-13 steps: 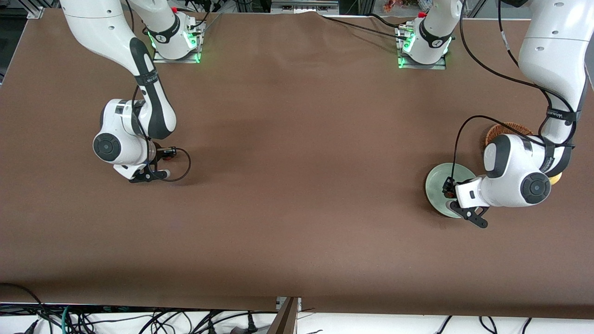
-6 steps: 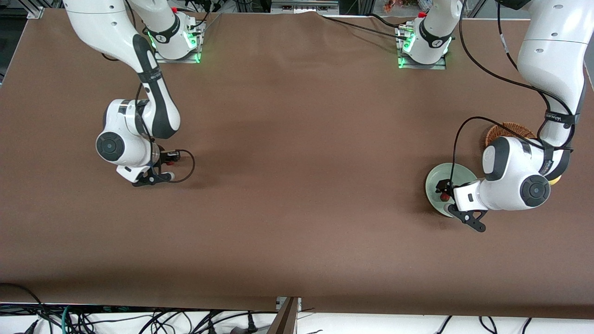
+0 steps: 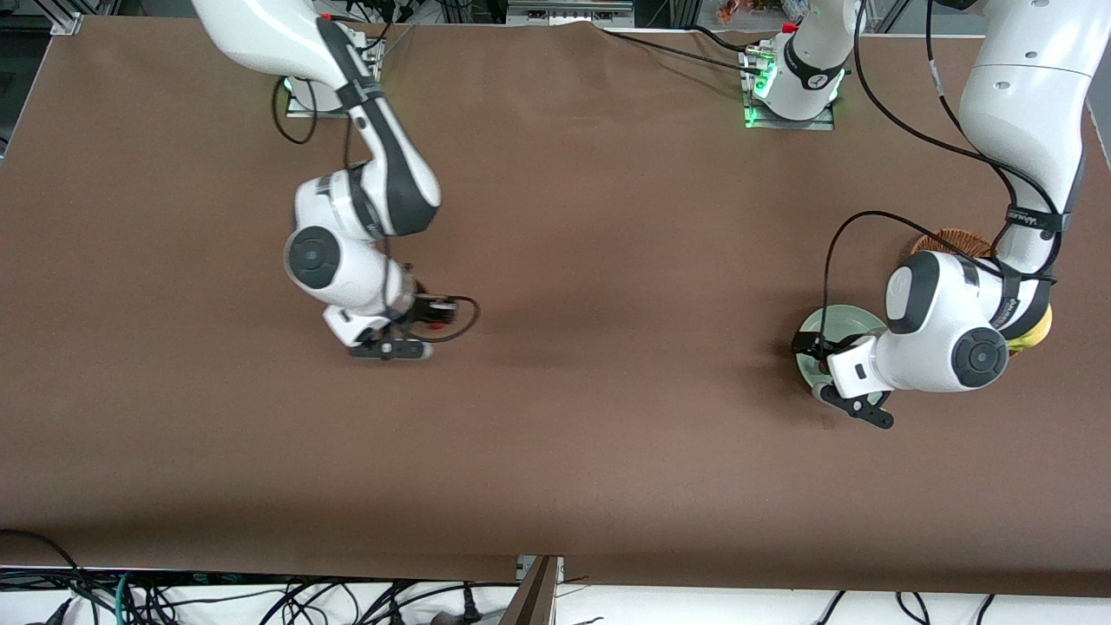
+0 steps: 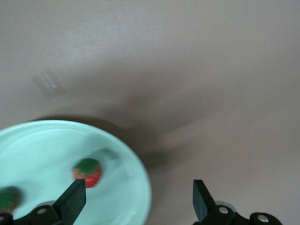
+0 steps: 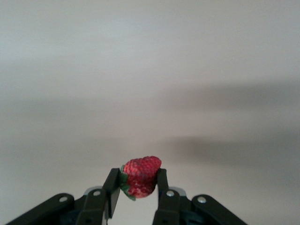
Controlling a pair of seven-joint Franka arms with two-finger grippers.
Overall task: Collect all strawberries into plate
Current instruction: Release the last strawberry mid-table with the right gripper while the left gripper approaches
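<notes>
Left gripper (image 3: 855,410) hangs over the plate's (image 3: 833,319) rim on the edge toward the table's middle, fingers spread wide with nothing between them. My left wrist view shows two strawberries lying in the plate: one strawberry (image 4: 87,172) just inside the rim, close under one fingertip, and a second berry (image 4: 8,200) deeper in, cut off by the frame edge. A second ago that gripper was pinched shut over the plate; half a second ago a red berry showed below it. So the drop is done: two of three are in, I reckon.

Right gripper (image 3: 392,345) is up over bare table (image 3: 555,451), well apart from the plate, fingers pressed onto the third strawberry (image 5: 139,176), which sits upright-ish between the pads. Compared with the earliest frame, the right arm has swung from its own end toward the table's middle, heading for the plate.

The wicker basket (image 3: 953,240) and a yellowish fruit (image 3: 1037,334) sit by the left arm's elbow, mostly hidden. Remaining job as I see it: carry the last berry across, with the left arm clearing out first.
</notes>
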